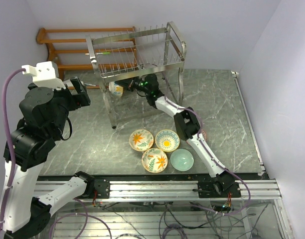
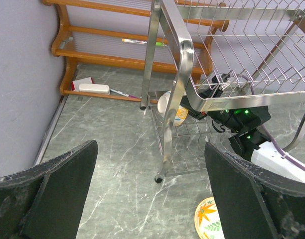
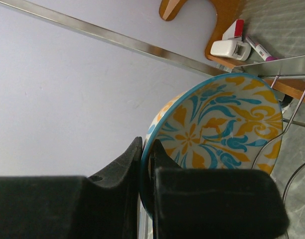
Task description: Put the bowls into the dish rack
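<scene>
1. Only the right wrist view shows us the grip: the right claw [image 3: 145,157] pinches the rim of a blue-and-orange floral bowl [image 3: 222,124].
2. The top view places that bowl under the dish rack's [image 1: 137,55] upper tier, at its left end, tipped on edge with its axis roughly level.
3. The left claw [image 2: 150,199] hangs spread, holding nothing, left of the rack.
4. Five more bowls [image 1: 155,160] sit mouth-up on the tabletop [image 1: 227,99] in front of the rack.

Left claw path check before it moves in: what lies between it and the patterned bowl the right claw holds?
In the left wrist view: bare marble table, then the dish rack's corner leg, standing in front of the patterned bowl.
</scene>
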Controlling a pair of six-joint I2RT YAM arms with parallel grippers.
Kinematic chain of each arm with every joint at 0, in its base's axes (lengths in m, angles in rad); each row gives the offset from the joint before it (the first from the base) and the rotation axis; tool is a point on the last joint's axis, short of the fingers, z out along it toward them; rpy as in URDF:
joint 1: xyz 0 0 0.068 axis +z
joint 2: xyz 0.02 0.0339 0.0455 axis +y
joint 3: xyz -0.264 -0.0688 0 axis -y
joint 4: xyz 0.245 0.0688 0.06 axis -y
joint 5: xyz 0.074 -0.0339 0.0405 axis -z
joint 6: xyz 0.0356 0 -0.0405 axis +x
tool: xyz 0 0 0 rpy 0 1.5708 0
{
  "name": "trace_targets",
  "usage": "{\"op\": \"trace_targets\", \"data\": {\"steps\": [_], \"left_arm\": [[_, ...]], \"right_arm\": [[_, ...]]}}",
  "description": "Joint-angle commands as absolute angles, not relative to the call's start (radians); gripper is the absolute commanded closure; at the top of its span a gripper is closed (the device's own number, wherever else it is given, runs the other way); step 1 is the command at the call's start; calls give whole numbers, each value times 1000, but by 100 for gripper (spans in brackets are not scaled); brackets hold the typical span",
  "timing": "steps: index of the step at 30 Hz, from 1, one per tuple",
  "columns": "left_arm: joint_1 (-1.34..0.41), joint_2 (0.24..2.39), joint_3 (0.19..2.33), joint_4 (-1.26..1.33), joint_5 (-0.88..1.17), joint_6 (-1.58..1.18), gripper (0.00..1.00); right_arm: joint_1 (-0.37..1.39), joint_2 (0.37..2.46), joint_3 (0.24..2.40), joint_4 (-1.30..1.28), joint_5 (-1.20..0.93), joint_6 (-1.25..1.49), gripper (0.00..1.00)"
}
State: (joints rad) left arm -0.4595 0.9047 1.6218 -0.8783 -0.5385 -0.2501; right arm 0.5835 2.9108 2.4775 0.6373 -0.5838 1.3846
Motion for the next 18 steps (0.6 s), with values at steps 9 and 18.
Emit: {"op": "trace_targets", "data": {"steps": [9,18], "left_arm": [[-453,898,1639,-850,-562,-223,1],[-453,884,1634,-840,-548,-222,1]], "right_arm": [[586,2887,2457,591,-572,1313,51],[588,2812,2364,652,-592,1302,28]]}}
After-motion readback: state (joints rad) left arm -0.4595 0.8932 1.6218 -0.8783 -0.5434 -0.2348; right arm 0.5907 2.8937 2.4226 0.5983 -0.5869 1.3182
